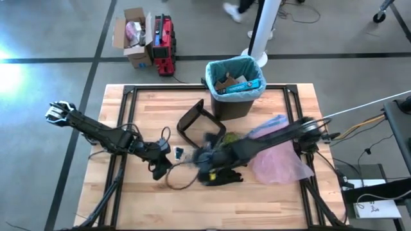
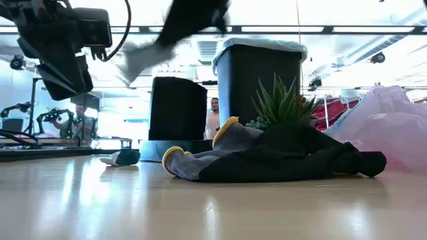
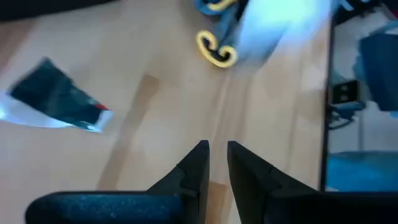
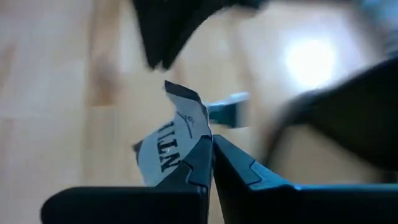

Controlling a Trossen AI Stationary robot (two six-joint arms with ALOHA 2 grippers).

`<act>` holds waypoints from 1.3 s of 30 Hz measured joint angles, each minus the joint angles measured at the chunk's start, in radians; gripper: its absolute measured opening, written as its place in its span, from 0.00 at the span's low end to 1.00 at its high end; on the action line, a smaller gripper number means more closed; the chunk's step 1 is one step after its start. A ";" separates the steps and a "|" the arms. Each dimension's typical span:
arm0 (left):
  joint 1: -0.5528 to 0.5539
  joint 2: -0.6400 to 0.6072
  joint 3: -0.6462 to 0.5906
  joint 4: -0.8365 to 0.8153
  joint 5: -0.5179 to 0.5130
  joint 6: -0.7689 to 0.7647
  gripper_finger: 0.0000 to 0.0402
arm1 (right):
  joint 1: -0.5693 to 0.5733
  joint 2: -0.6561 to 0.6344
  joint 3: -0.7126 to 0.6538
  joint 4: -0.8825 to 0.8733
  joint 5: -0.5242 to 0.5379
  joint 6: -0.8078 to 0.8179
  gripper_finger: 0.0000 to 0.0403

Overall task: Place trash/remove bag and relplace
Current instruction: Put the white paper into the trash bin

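Now the right gripper (image 4: 211, 152) — clamped tight — pinches a white wrapper (image 4: 169, 144).

The bin (image 1: 235, 88) stands at the surface's (image 1: 282, 192) far edge, with the bag (image 1: 222, 67) lining it and trash (image 1: 230, 83) inside. The lid frame (image 1: 196, 123) lies just before the bin. A glove (image 1: 221, 174) lies mid-surface, with a plastic bag (image 1: 277, 160) to its right.

Free room and obstacles, high view. From my right gripper (image 1: 204, 158): glove (image 1: 221, 174) just beside at 4 o'clock; black frame (image 1: 199, 124) at 12; lined bin (image 1: 235, 86) at 1; pink bag (image 1: 277, 160) at 3. Bare table (image 1: 257, 205) lies open at 6.
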 joint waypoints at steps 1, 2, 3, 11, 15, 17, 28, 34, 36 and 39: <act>0.000 0.000 0.000 -0.001 -0.014 0.000 0.11 | 0.001 -0.047 0.000 -0.034 0.048 -0.033 0.00; 0.000 0.000 0.000 0.001 -0.026 -0.002 0.11 | 0.000 -0.090 0.000 -0.061 0.103 -0.061 0.00; 0.000 0.000 0.000 0.001 -0.033 -0.009 0.11 | -0.003 -0.130 0.000 -0.076 0.155 -0.086 0.00; 0.000 0.001 0.000 0.002 -0.036 -0.030 0.11 | -0.070 -0.383 0.000 -0.086 0.528 -0.120 0.00; 0.000 0.001 0.000 0.003 -0.036 -0.030 0.11 | -0.125 -0.444 -0.001 -0.091 0.655 -0.012 0.00; 0.000 0.001 0.000 0.003 -0.035 -0.025 0.11 | -0.162 -0.465 -0.001 -0.095 0.675 0.082 0.00; 0.000 0.001 0.000 0.005 -0.035 -0.020 0.11 | -0.380 -0.461 -0.002 -0.367 0.657 0.635 0.05; 0.000 0.001 0.000 0.027 -0.034 -0.201 0.11 | -0.432 -0.448 -0.003 -0.563 0.658 0.875 0.26; 0.000 0.001 0.000 0.054 -0.034 -0.267 0.11 | -0.423 -0.447 -0.003 -0.578 0.656 0.864 0.34; 0.000 0.003 0.000 0.108 -0.035 -0.254 0.11 | -0.382 -0.447 -0.002 -0.571 0.621 0.743 0.43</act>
